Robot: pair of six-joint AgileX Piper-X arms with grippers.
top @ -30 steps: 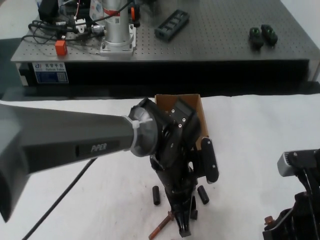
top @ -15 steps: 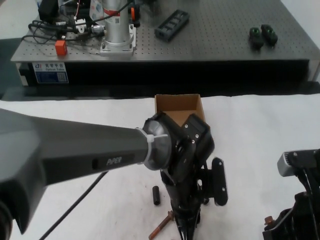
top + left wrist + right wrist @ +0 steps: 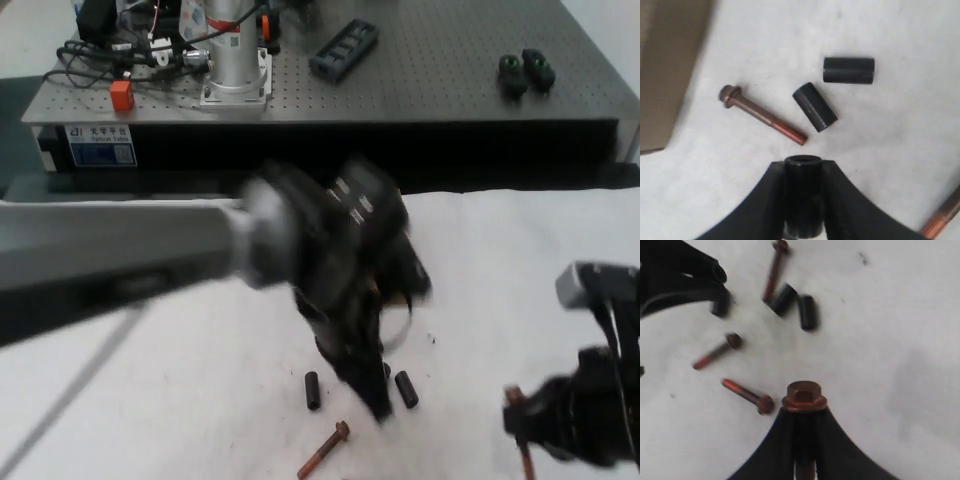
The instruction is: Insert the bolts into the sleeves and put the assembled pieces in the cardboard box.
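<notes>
Both grippers loaded: left has a sleeve, right has a bolt.
Left gripper is closed narrow on a black sleeve, open bore at the fingertips. Right gripper pinches a copper bolt by the shank, head just past the tips. On the white cloth, a loose bolt lies between the cardboard box and a spare sleeve, with a second spare sleeve just beside.

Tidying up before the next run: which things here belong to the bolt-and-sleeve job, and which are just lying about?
Job: copper hex-head bolts, black cylindrical sleeves, brown cardboard box.
Lying about: orange block, black slotted tray, silver metal post.
</notes>
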